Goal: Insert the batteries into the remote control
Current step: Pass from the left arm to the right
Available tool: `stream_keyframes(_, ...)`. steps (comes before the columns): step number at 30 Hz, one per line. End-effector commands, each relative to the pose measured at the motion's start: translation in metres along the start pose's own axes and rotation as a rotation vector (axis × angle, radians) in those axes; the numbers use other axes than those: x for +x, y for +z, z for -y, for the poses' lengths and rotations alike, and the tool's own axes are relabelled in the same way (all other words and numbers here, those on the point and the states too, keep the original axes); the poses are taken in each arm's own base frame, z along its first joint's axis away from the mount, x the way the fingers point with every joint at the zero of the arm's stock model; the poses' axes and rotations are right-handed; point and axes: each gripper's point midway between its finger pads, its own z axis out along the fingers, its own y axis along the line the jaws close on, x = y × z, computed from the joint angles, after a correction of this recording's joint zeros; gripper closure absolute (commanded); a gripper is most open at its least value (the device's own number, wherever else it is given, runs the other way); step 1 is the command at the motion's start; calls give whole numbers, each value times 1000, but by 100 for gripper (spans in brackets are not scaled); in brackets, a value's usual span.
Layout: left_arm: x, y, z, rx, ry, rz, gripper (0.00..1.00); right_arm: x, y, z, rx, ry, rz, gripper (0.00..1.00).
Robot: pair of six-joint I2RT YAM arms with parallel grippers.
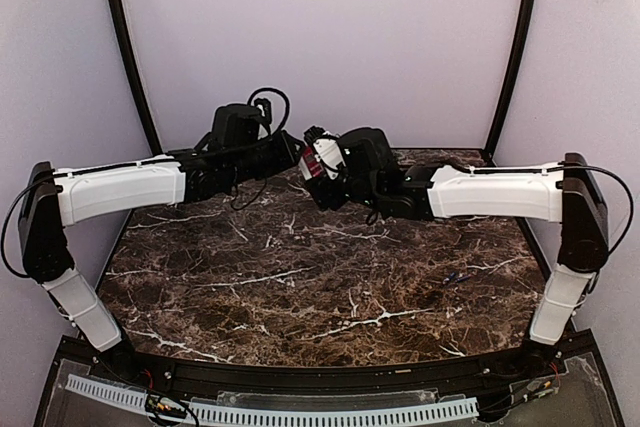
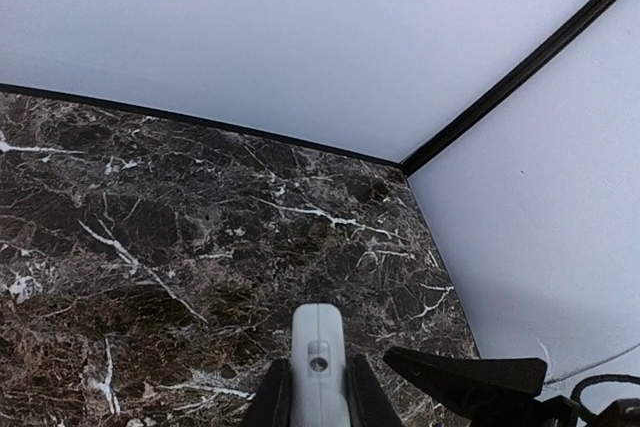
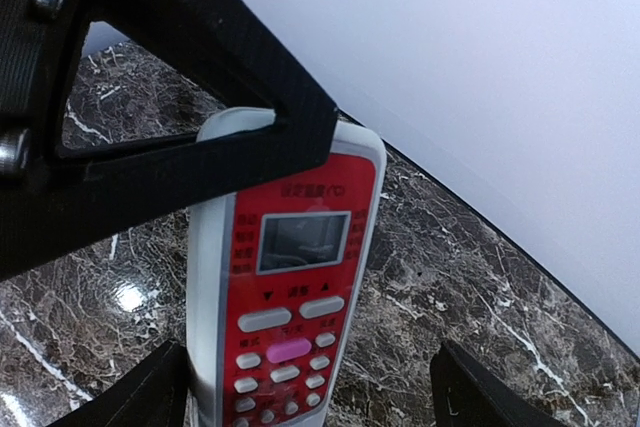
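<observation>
The remote control (image 1: 321, 159) is held up off the table at the back centre, between the two arms. My left gripper (image 1: 297, 152) is shut on it; in the left wrist view the remote's white edge (image 2: 318, 357) sits between the left gripper's (image 2: 318, 402) fingers. In the right wrist view its red face with pale buttons (image 3: 290, 287) stands between the jaws of my right gripper (image 3: 310, 397), which are wide open, the remote close to the left finger (image 3: 140, 397). The batteries (image 1: 458, 276) lie as small bluish shapes on the table at the right.
The dark marble table (image 1: 300, 287) is closed in by pale walls at the back and sides. The right gripper's black finger (image 2: 470, 377) shows next to the remote in the left wrist view. No cover plate shows in any view.
</observation>
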Motion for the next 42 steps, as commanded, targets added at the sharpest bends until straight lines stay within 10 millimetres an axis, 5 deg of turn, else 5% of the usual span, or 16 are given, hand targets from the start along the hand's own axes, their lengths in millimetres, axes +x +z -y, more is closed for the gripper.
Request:
stream_keyframes(1, -2, -3, -12, -76, -84, 5, 99, 6, 12, 4, 99, -90, -51, 19)
stream_keyframes(19, -5, -16, -14, -35, -380, -2, 100, 17, 18, 0, 302, -375, -14, 46)
stream_keyframes(31, -7, -19, -9, 13, -419, -8, 99, 19, 17, -2, 341, -492, 4, 79)
stream_keyframes(33, -9, -20, -8, 21, -411, -2, 90, 18, 15, -1, 347, -483, 11, 83)
stream_keyframes(36, -17, -23, -4, 42, -371, 20, 58, 14, 11, 1, 343, -455, 26, 88)
stream_keyframes(42, -44, -42, 11, 153, -255, 92, 10, 9, 0, 15, 269, -299, 36, 100)
